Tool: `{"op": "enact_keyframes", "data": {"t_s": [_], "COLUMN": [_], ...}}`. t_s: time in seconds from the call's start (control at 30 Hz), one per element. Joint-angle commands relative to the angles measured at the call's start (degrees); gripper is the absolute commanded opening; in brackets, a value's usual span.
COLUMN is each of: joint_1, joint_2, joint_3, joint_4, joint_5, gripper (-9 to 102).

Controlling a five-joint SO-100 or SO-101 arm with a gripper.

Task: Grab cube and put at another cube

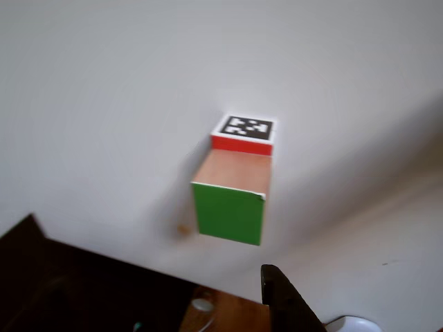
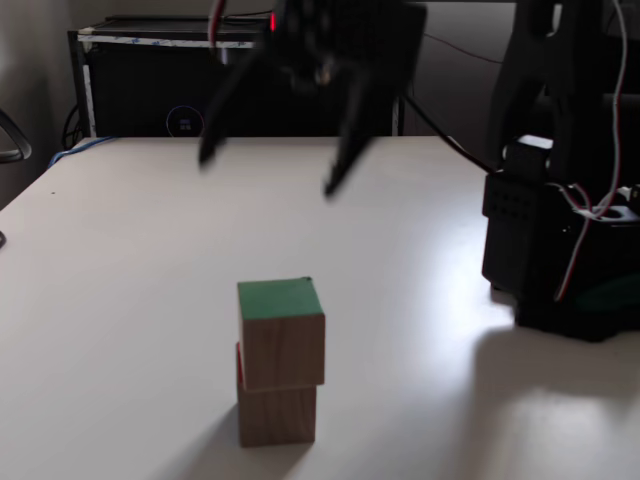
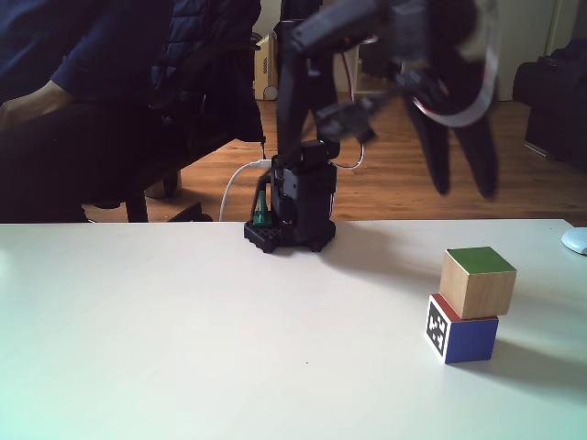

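Sitting on top of the marker cube (image 3: 462,335) w/ its green face up, your wooden cube (image 3: 476,281) is stacked a bit off-centre in both fixed views. You've got the claw (image 2: 268,172) hanging above the table (image 2: 120,300), well apart from the stack, jaws spread wide & holding nothing. One dark finger (image 1: 289,304) pokes in at the bottom of the other view, just below the cubes. Arm base (image 3: 292,215) is at the table's far edge.
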Motion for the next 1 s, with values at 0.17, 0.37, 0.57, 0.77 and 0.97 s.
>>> {"op": "enact_keyframes", "data": {"t_s": [0.17,0.37,0.57,0.77,0.97], "joint_1": [13.89,18.46,21.71,24.87,30.23], "joint_2": [41.66,55.28,65.92,75.59,90.97], "joint_3": [32.61,47.72,59.68,70.22,84.02], "joint_4": [-19.69,-23.29,-27.16,-28.21,-27.95], "joint_5": [-11.07,-14.06,-12.3,-14.85,-20.48], "gripper": [17,0,0,0,0]}}
